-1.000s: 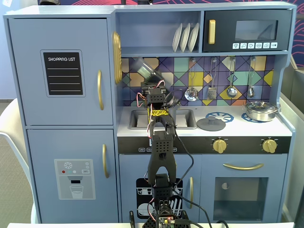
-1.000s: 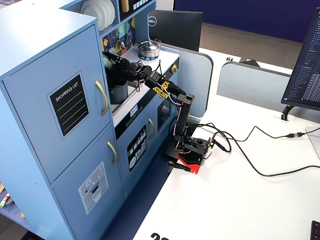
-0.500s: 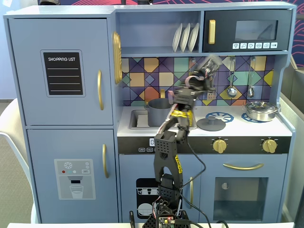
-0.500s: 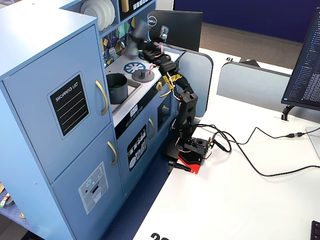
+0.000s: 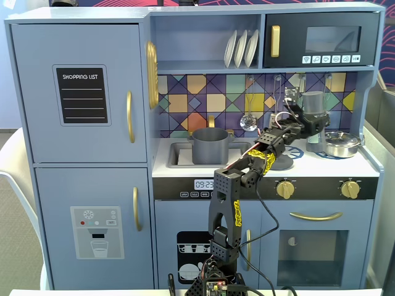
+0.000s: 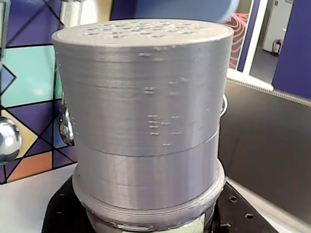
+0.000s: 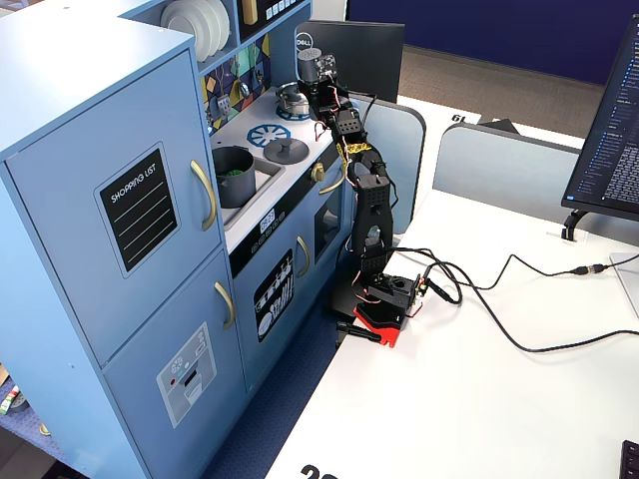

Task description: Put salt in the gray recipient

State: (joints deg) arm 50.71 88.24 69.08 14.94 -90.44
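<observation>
Apparently grasp step: gripper (image 5: pixel 313 125) sits at the salt shaker (image 5: pixel 313 106) on the toy kitchen's counter (image 5: pixel 364 165), right end in a fixed view, and wrist view is filled w/ the shaker (image 6: pixel 146 121), but can't tell if fingers are clamped on it. Next: lift, carry left to the gray pot (image 5: pixel 210 145) in the sink, clearing the lid (image 5: pixel 281 162) and steel pan (image 5: pixel 341 143). Arm base is on a white desk (image 7: pixel 479 399), office room w/ monitors.

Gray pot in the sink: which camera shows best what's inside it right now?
A fixed view from the side looks down into the gray pot and shows something green inside. A fixed view from the front shows only its outer wall. The wrist view is filled by the salt shaker.
</observation>
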